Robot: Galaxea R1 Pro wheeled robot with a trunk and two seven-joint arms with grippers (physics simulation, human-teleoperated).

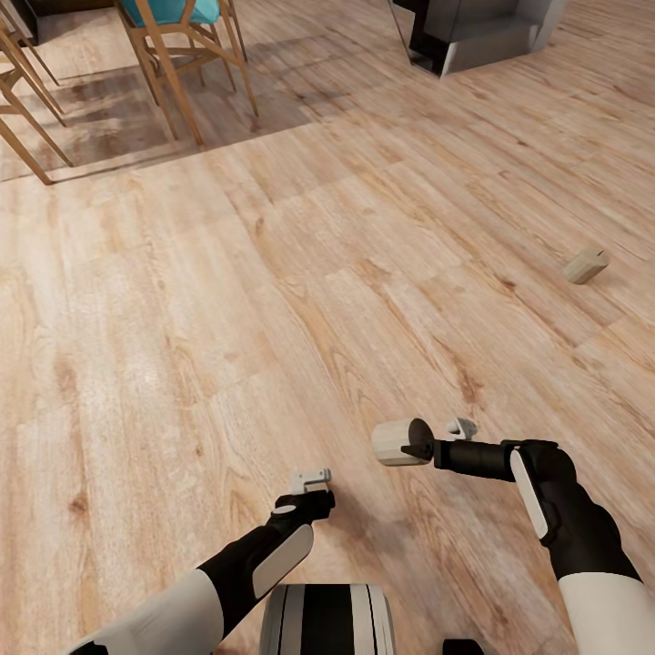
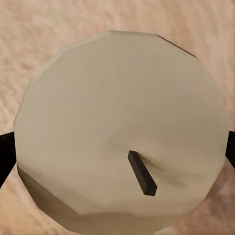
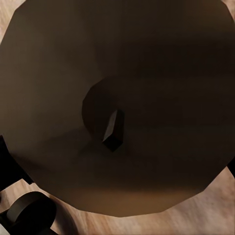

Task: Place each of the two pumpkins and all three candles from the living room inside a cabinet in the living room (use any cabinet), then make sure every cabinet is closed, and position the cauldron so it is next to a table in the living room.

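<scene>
In the head view my right gripper [image 1: 407,447] is shut on a short beige candle [image 1: 389,442], held sideways low over the wooden floor. The right wrist view sees that candle's [image 3: 122,98] shadowed flat top and dark wick up close. My left gripper [image 1: 309,496] hangs low at the bottom centre. In the left wrist view a second candle [image 2: 117,122] with a dark wick sits between the dark fingers [image 2: 4,156], which press its two sides. Another candle [image 1: 585,266] lies on its side on the floor at the far right. The pumpkins, cabinet and cauldron are out of view.
Wooden chairs [image 1: 177,55], one with a teal seat, stand at the top left. A grey and black piece of furniture [image 1: 473,32] stands at the top right. Open wood floor lies between them and me. My base [image 1: 327,619] is at the bottom edge.
</scene>
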